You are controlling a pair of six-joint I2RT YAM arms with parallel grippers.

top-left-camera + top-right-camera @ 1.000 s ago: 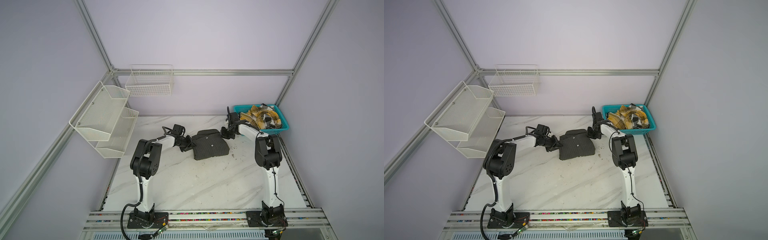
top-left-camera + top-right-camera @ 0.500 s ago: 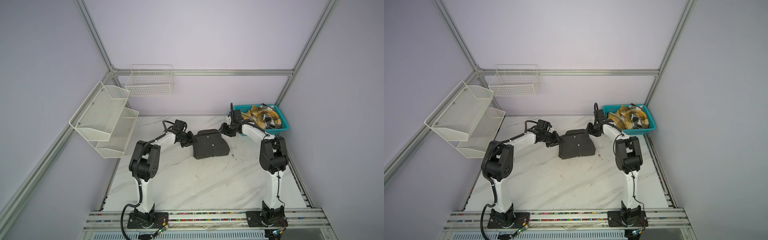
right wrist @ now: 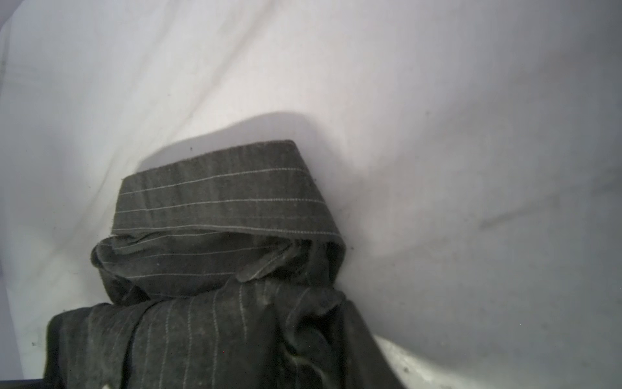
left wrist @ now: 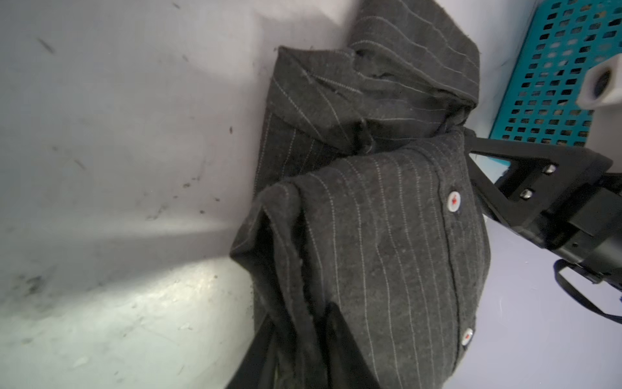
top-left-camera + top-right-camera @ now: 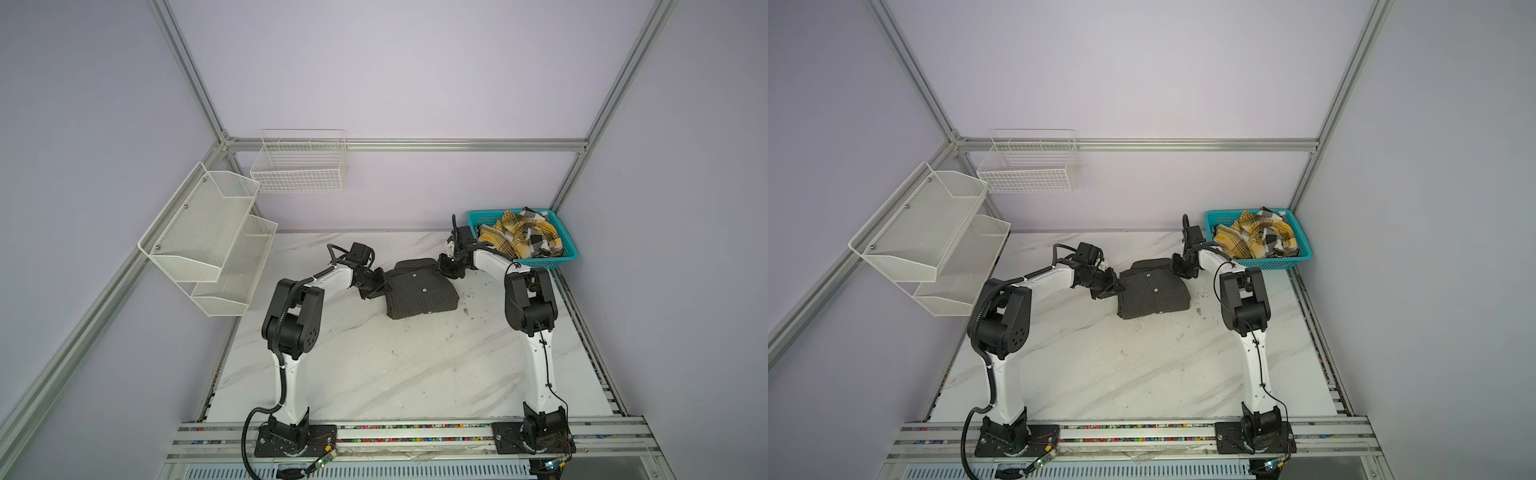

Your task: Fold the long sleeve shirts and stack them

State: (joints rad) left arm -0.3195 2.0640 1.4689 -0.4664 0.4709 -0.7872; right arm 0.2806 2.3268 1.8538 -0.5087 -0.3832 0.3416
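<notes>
Top views, held against a second ago: found charcoal shirt point(image 5: 432, 301) folded at same spot on table point(image 5: 395, 374), rear centre. Found left gripper point(image 5: 383, 286) and right gripper point(image 5: 444, 269) at its opposite flanks, as before. Left wrist: noted left fingers point(image 4: 255, 360) straddling a fold, cloth packed between, so grasping charcoal shirt. Noted right gripper closing, cloth between its fingers. Found plaid shirt point(image 5: 519, 237) heaped in basket point(image 5: 548, 262), unchanged. Counted: two shirts, two grippers, one basket, two wall racks point(image 5: 208, 232), three buttons point(image 5: 424, 290).
</notes>
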